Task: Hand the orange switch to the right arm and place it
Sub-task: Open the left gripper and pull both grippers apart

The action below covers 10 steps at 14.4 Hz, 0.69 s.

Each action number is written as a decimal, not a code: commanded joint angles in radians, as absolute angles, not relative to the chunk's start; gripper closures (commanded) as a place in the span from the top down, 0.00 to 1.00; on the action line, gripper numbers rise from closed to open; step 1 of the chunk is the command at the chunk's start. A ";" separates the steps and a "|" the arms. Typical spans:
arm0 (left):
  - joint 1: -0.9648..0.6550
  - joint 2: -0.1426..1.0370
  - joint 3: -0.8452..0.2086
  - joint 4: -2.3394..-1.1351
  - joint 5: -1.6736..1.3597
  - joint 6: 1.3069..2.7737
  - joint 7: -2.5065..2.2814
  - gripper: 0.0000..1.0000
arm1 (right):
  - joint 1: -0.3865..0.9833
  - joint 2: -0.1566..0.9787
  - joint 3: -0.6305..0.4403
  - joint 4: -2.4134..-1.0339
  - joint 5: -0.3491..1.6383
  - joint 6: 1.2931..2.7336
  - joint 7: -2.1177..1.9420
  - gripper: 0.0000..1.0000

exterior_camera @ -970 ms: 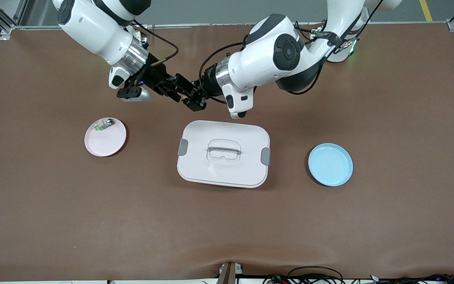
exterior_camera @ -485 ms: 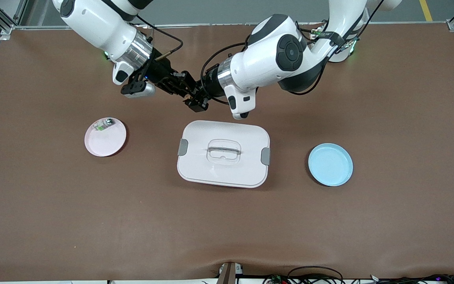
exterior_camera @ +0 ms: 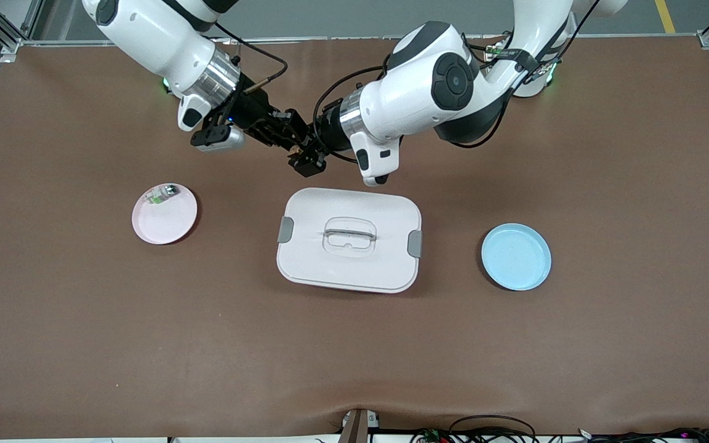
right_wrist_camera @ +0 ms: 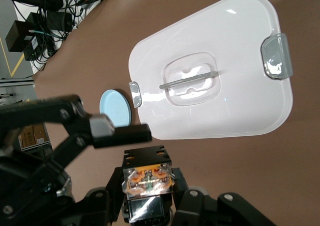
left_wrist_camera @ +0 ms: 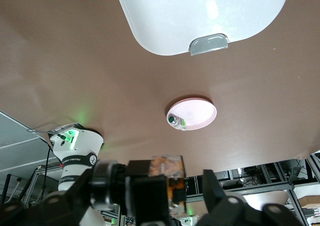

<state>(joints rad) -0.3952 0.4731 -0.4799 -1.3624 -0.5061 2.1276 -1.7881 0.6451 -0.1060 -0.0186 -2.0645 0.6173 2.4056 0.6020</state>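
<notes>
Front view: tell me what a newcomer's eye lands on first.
The two arms meet tip to tip: the right pincer and the left pincer come together above the table, with the tiny orange switch between them. Just below that meeting, at the table's middle, sits the big white lidded box, flanked by a pink plate and a blue plate.

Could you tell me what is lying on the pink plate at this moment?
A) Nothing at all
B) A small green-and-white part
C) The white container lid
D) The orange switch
B: a small green-and-white part sits on the pink plate near its rim, while the orange switch is up between the left gripper and the right gripper, which meet above the table.
</notes>
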 commanded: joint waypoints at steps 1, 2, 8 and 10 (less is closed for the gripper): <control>-0.384 0.451 -0.474 -1.351 -0.517 2.126 -1.804 1.00 | 0.655 -0.104 -0.020 -2.052 0.640 2.402 0.612 0.00; -0.370 0.433 -0.471 -1.351 -0.514 2.126 -1.802 1.00 | 0.655 -0.104 -0.020 -2.052 0.640 2.402 0.612 0.00; -0.288 0.351 -0.471 -1.353 -0.384 2.115 -1.792 1.00 | 0.617 -0.110 -0.028 -1.997 0.601 2.215 0.592 0.00; -0.273 0.322 -0.471 -1.353 -0.286 2.115 -1.790 1.00 | 0.597 -0.117 -0.026 -1.985 0.545 2.134 0.563 0.00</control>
<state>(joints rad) -0.2771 0.3679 -0.4742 -1.3396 -0.3614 2.1216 -1.7856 0.6265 -0.1058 -0.0295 -2.0071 0.5848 2.2101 0.5921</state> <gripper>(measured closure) 0.000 0.581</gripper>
